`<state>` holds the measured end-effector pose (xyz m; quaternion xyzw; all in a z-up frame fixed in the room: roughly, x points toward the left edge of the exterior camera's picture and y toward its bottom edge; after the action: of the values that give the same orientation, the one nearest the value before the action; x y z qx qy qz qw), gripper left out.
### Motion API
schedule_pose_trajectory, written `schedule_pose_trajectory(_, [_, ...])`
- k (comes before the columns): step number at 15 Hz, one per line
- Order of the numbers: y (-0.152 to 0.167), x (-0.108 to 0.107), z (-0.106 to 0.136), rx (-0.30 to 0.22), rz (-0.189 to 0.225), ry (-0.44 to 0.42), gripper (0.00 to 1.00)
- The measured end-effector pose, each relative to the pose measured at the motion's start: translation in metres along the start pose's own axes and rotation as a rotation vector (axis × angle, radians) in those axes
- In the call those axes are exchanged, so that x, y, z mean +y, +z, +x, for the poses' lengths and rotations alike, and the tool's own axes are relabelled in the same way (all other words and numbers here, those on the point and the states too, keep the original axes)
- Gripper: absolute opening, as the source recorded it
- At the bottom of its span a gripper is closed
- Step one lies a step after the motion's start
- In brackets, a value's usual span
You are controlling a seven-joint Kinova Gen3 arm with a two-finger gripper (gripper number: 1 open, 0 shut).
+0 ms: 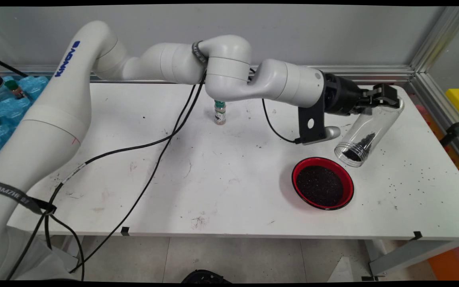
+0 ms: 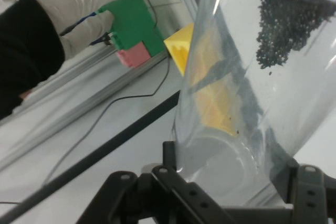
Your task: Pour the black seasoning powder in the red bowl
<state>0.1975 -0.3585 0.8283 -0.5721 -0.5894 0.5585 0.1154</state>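
Holding tilted jar [image 1: 367,129] beside bowl [image 1: 322,183] rim.

A small green-capped bottle [image 1: 220,113] stands upright at the back of the white bench [image 1: 213,191] — black specks [image 1: 420,173] dot the right side.

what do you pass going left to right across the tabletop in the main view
small green-capped bottle → red bowl of dark granules → tilted clear jar, held by the tool
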Motion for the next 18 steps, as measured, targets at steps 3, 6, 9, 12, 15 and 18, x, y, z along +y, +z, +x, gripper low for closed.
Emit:
schedule_pose_trajectory(3, [-0.001,0.004,-0.002,0.016,-0.021,-0.077,0.00])
schedule_pose_trajectory(6, [0.000,0.007,-0.004,0.030,-0.038,-0.146,0.00])
schedule_pose_trajectory(9, [0.000,0.011,-0.007,0.045,-0.061,-0.221,0.00])
schedule_pose_trajectory(12, [0.001,0.016,-0.012,0.057,-0.093,-0.319,0.00])
schedule_pose_trajectory(15, [0.001,0.022,-0.019,0.056,-0.124,-0.423,0.00])
schedule_pose_trajectory(18, [0.002,0.028,-0.027,0.059,-0.151,-0.529,0.00])
